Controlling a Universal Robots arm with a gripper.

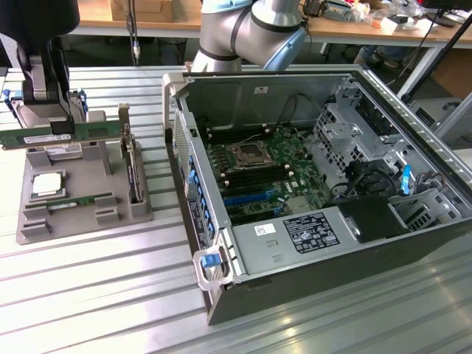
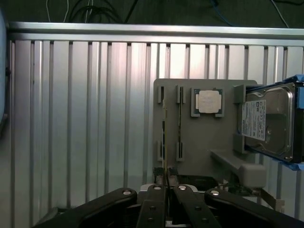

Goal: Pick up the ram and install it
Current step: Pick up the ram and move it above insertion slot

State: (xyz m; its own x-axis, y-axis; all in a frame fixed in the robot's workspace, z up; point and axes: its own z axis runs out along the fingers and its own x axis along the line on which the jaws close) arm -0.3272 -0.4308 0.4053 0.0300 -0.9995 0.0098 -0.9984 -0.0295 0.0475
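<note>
Gripper (image 2: 166, 189) pressed nearly together, pinching ram (image 2: 165, 137) on upper edge, about mid-length. Ram (image 1: 81, 133): thin green stick, held level over grey tray (image 2: 199, 147), at exterior view's left. It is clear of tray slot.

Handling, judged: light, stiff, fragile. Grip long bare edges, keep off chips and contacts, no twisting.

Second green stick (image 1: 77, 200) lies in tray. Farther off, open computer case (image 1: 243, 254) on counter (image 1: 88, 302), well apart from ram.
</note>
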